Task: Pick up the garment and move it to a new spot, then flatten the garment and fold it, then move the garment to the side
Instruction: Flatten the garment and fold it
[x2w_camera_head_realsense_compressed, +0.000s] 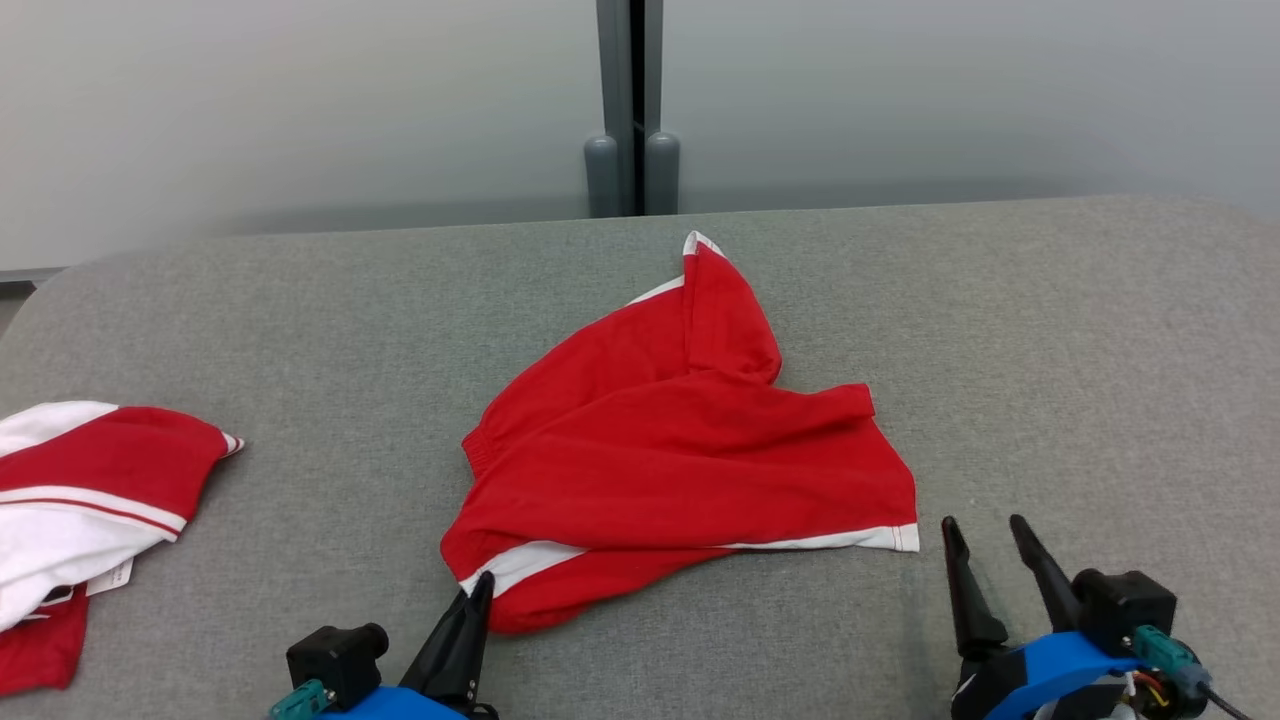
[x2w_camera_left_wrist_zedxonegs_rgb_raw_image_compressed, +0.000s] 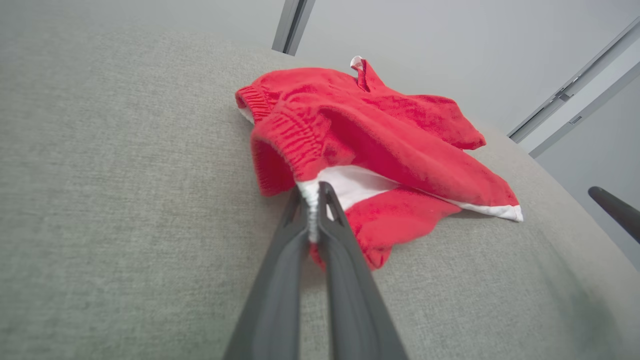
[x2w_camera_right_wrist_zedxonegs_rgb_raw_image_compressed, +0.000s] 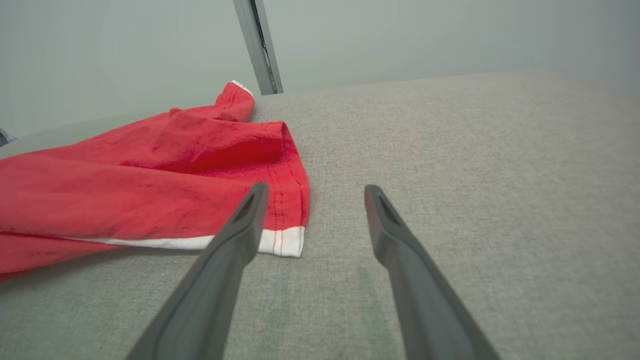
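Where the red garment (x2w_camera_head_realsense_compressed: 680, 470) lies crumpled in the middle of the grey padded table (x2w_camera_head_realsense_compressed: 1050, 330), its near left corner sits between the fingers of the left gripper (x2w_camera_head_realsense_compressed: 478, 592), which are pressed together on the white-striped hem; the left wrist view shows the white edge pinched between the two dark tips. The right gripper (x2w_camera_head_realsense_compressed: 985, 535) stands just beside the garment's near right corner, its fingers spread apart with nothing between them. In the right wrist view the white-edged corner lies by the finger on that view's left, and whether it touches the cloth I cannot tell. A second red and white garment (x2w_camera_head_realsense_compressed: 90, 490) lies well apart at the table's left edge.
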